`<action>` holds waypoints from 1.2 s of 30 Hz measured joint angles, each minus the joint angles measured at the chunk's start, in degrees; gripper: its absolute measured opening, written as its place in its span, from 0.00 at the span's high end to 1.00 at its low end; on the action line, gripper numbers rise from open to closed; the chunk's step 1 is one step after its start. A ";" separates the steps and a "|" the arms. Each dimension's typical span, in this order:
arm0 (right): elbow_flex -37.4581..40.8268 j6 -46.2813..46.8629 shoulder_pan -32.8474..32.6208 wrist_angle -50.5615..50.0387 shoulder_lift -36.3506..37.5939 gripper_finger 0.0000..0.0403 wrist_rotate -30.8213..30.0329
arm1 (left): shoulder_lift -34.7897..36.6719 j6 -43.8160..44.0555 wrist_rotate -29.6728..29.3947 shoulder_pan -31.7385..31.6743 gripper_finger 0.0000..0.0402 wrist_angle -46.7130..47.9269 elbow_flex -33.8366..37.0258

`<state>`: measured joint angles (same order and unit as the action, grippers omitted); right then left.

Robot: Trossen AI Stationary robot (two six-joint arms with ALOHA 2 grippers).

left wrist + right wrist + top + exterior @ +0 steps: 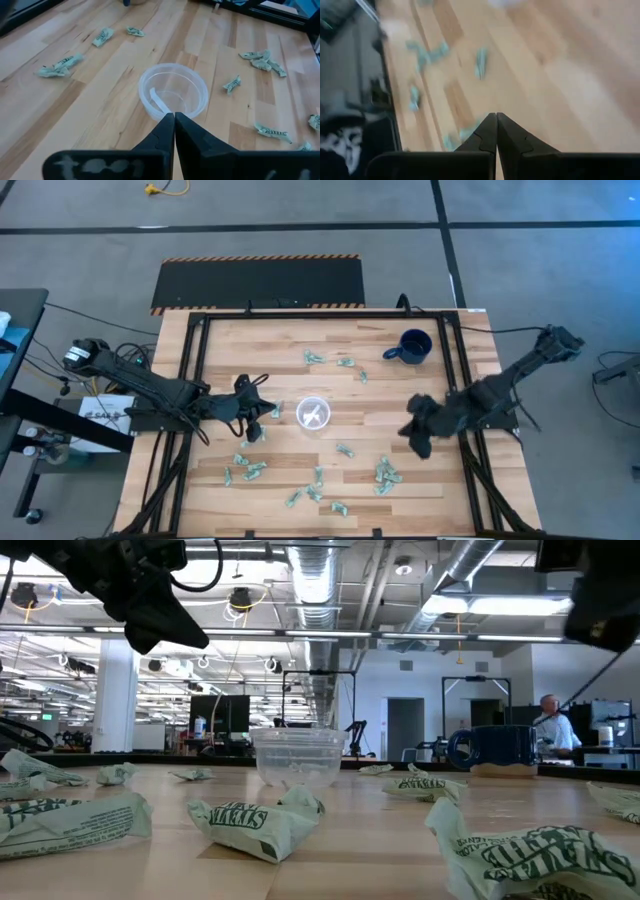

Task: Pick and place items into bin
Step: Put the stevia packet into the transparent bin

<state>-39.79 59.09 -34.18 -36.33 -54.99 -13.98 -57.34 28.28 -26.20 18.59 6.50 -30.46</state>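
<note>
I am holding my left gripper (174, 116), fingers pressed together and empty, just beside the clear cup (173, 96); wrappers (386, 474) are lying scattered near my closed right gripper (418, 438).

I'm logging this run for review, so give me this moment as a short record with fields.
surface: wooden table
bin: clear cup at table centre, upright
cup contents: one pale piece, seen from the left wrist
items: green-and-white wrappers scattered around the cup
left gripper: shut, empty, just left of the cup
right gripper: shut, empty, right of the cup
other: blue mug, far right
</note>
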 joint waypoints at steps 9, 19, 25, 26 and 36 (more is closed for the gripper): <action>-10.62 20.35 -14.25 -11.29 -16.80 1.00 -1.36 | 0.00 -0.11 -0.07 0.29 1.00 0.02 0.00; -11.32 26.62 -14.96 -11.39 -26.97 1.00 5.22 | 0.00 -0.33 -1.53 0.48 1.00 0.02 0.00; -11.32 25.06 -14.19 -8.98 -30.68 1.00 7.29 | 0.00 -0.03 -1.51 2.02 1.00 0.05 0.00; -11.32 24.53 -14.20 -8.14 -30.79 1.00 7.35 | 0.00 -0.03 -1.49 2.36 1.00 0.06 0.00; -11.34 19.98 -13.96 -1.67 -30.94 0.80 2.13 | 0.00 0.02 -3.20 4.24 1.00 0.11 0.02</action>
<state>-51.13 79.07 -48.14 -38.00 -85.93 -11.86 -57.34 28.29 -29.39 22.83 6.61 -30.44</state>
